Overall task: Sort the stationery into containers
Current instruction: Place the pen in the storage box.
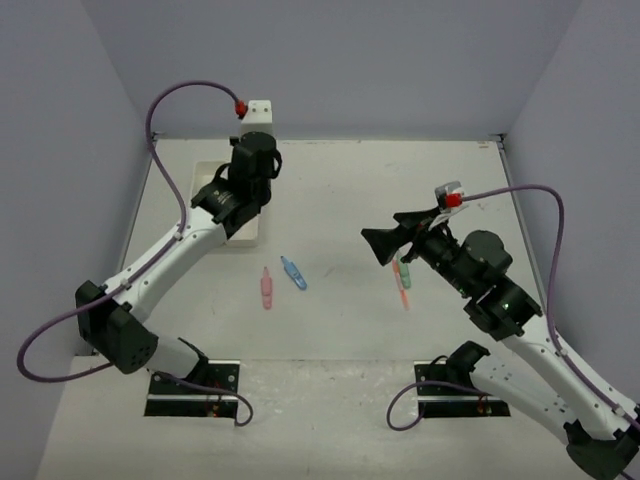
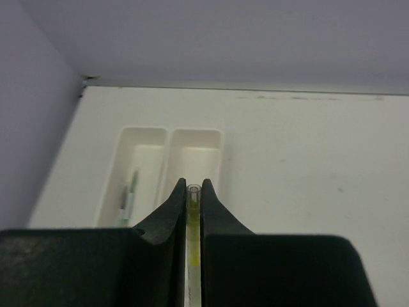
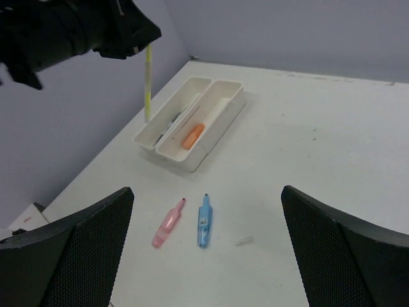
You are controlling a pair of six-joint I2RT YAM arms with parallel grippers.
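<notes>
Left hand (image 2: 193,188) grips a yellow marker (image 2: 193,225) above the part-filled trays (image 3: 217,131), upper left. Right hand (image 1: 383,240) gapes empty. Pink piece (image 1: 266,288) and blue piece (image 1: 294,272) lie unsorted on the bench (image 1: 350,190).

trays (image 3: 217,134): plain white.
yellow marker (image 3: 148,83): yellow barrel, clear tip.
orange piece (image 3: 192,135): solid orange.
pink piece (image 3: 167,224): pale pink, darker tip.
blue piece (image 3: 204,220): light blue, dark tip.
green piece (image 1: 405,267): mint green.
slim item (image 1: 404,295): salmon-orange.
pen (image 2: 130,195): green and grey.
left gripper (image 2: 193,185): smooth black.
right gripper (image 3: 204,192): black, fine mesh pattern on pads.
table (image 1: 340,200): off-white.
walls (image 1: 350,60): pale lavender.
arms (image 1: 165,262): white links, black joints.
cables (image 1: 151,130): purple, red end caps.
</notes>
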